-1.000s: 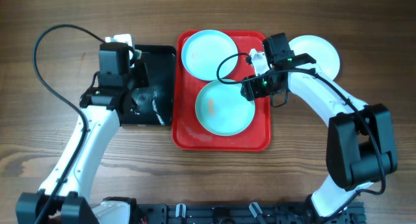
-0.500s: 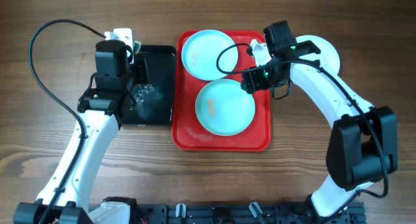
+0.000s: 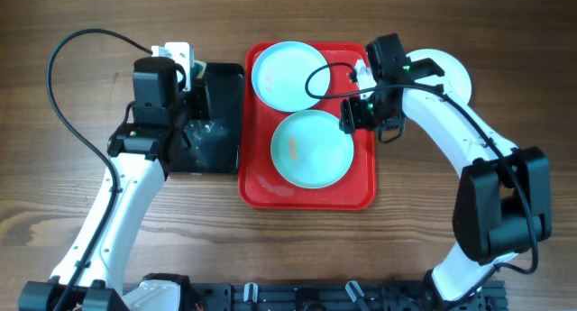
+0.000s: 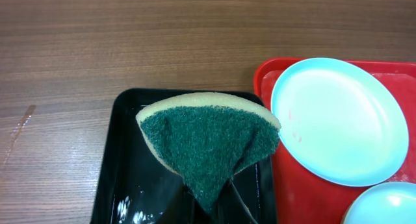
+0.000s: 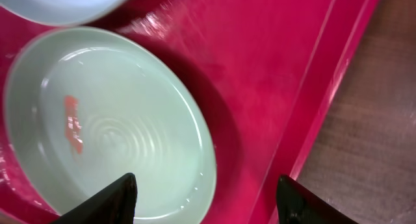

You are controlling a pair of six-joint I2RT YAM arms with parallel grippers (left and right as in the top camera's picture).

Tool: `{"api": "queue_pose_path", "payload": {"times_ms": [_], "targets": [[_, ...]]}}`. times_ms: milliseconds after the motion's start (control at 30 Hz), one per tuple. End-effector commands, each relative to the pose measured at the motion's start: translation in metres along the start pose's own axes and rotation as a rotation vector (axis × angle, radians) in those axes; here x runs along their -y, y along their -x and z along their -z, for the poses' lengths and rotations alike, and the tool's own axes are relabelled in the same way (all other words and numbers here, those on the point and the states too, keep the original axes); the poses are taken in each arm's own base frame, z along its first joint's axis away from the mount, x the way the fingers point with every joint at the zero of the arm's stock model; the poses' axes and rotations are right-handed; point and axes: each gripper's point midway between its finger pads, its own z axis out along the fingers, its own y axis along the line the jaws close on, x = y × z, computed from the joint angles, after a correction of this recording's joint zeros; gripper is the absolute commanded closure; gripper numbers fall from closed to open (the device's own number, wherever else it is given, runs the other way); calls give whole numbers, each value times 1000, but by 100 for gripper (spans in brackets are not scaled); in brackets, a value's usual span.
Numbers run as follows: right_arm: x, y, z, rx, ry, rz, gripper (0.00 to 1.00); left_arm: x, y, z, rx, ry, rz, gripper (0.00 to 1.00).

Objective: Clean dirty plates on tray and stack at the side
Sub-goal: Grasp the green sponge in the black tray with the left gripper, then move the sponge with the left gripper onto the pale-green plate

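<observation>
The red tray (image 3: 261, 180) holds two plates. A white plate with an aqua rim (image 3: 287, 75) lies at its far end and also shows in the left wrist view (image 4: 338, 120). A light aqua plate (image 3: 312, 149) with an orange smear lies nearer and also shows in the right wrist view (image 5: 110, 120). A third plate (image 3: 444, 75) lies on the table to the right of the tray, partly hidden by my right arm. My right gripper (image 5: 208, 201) is open and hovers over the aqua plate's right edge (image 3: 354, 120). My left gripper (image 4: 211, 204) is shut on a folded green and yellow sponge (image 4: 208, 139).
A narrow black tray (image 3: 221, 86) with wet patches sits to the left of the red tray, under the sponge; it also shows in the left wrist view (image 4: 123, 159). Bare wooden table (image 3: 433, 221) surrounds both trays. Cables loop off both arms.
My right gripper has shifted slightly away along the tray's right side, still open. My left arm has moved a little with the sponge over the black tray.
</observation>
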Motion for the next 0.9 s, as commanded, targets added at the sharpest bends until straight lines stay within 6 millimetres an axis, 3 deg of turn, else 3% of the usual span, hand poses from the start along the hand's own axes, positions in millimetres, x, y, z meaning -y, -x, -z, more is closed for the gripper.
{"api": "queue_pose_path", "payload": {"times_ms": [0,133,167,367,567,633,767,833,867], "targets": [[12,-20,-15,-51,-36,-59,32,6,2,-4,9,-27,-15,96],[15,-35,-25,-89,-35,-75,55,6,5,-6,18,-28,-11,96],[13,-37,-28,-91,-17,-76,66,6,3,-6,12,-28,-11,96],[8,-40,-40,-75,30,-72,70,6,3,-6,9,-28,-11,96],[7,-37,-40,-59,36,-68,90,7,0,-6,-3,-35,-11,96],[8,-37,-41,-59,36,-68,90,7,-1,-6,-5,-34,-11,96],[9,-40,-47,-54,37,-71,82,7,-2,-6,-9,-34,-11,96],[9,-40,-49,-50,38,-82,96,7,-4,-6,-17,-33,-11,96],[9,-40,-49,-47,43,-82,96,7,-5,-6,-21,-33,-11,96]]}}
